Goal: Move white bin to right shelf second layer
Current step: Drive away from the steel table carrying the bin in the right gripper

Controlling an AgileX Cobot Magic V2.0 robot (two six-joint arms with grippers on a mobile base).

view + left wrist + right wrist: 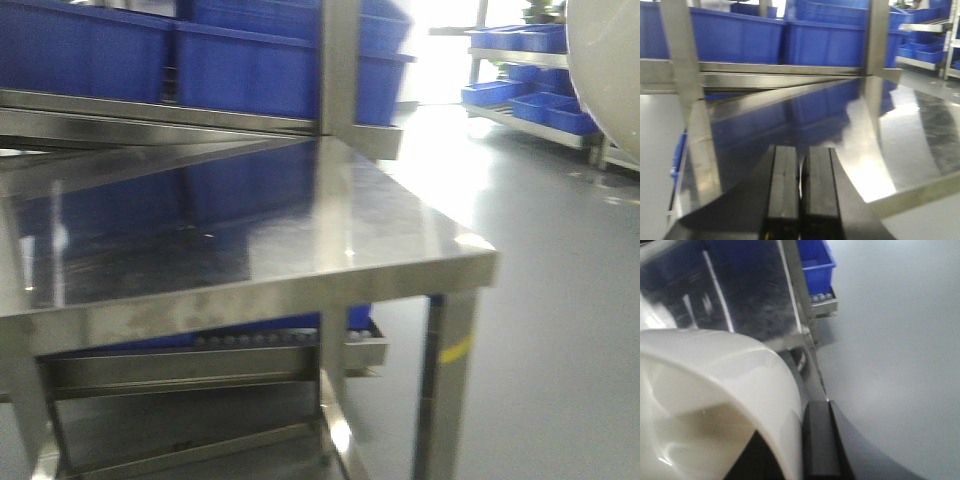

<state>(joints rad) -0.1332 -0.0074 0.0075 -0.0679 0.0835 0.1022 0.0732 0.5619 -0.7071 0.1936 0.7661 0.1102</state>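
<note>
A grey, glossy floor [560, 300] runs back to a bright doorway. A shiny steel counter [300, 230] fills the left and middle of the front view, and its top mirrors the blue above it. One counter leg bears a yellow mark [457, 350].

Just behind the counter stands a steel-framed rack [150, 110] carrying a row of blue crates [250, 70]. Lower down, under the counter's edge, a rail of small white rollers [260, 338] shows with another blue crate sitting on it. Far off on the right, a second rack [530, 125] holds more blue crates.

The white bin [605, 80] is off the counter, cut by the upper right corner of the front view, and its cream wall is close to the camera. In the right wrist view it fills the lower left, above the counter's corner and the floor.

The right fingers [820, 440] grip the bin. One black finger lies flat against the outside of its wall just under the rim, and its partner shows inside the bin.

The left fingers [785, 195] are closed on nothing, pressed together side by side. They hang low over the bare counter top and point toward the crates.
</note>
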